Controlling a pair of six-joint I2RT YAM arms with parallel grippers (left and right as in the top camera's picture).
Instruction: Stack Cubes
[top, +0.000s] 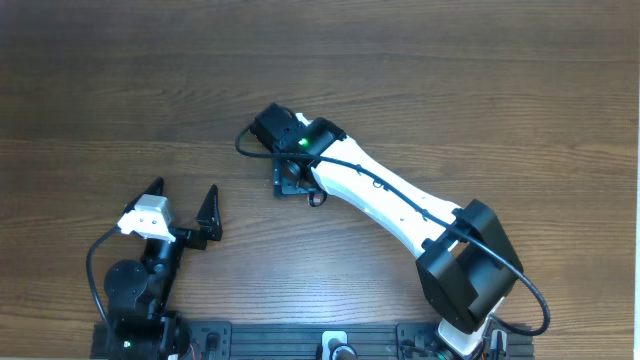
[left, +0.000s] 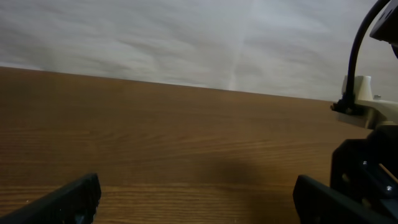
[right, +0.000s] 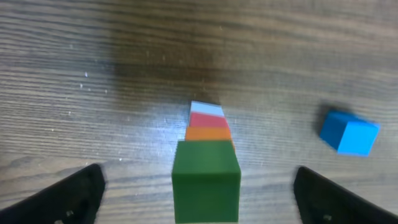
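Tower (right: 207, 140) of cubes, green cube (right: 206, 183) topmost, stands mid-table (top: 480, 80) under the right gripper (right: 199, 190), jaws spread wide. Blue cube (right: 349, 132) lies apart beside it. Left gripper (top: 183, 192), likewise parted, sits near-left.

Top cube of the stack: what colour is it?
The top cube is green, clearest in the right wrist view.

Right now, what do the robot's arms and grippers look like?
Left arm: black joints, white wrist block, looping black cable; left gripper black and tapered. Right arm: white link, black joints, black cable along it, green light near the wrist; right gripper black too.
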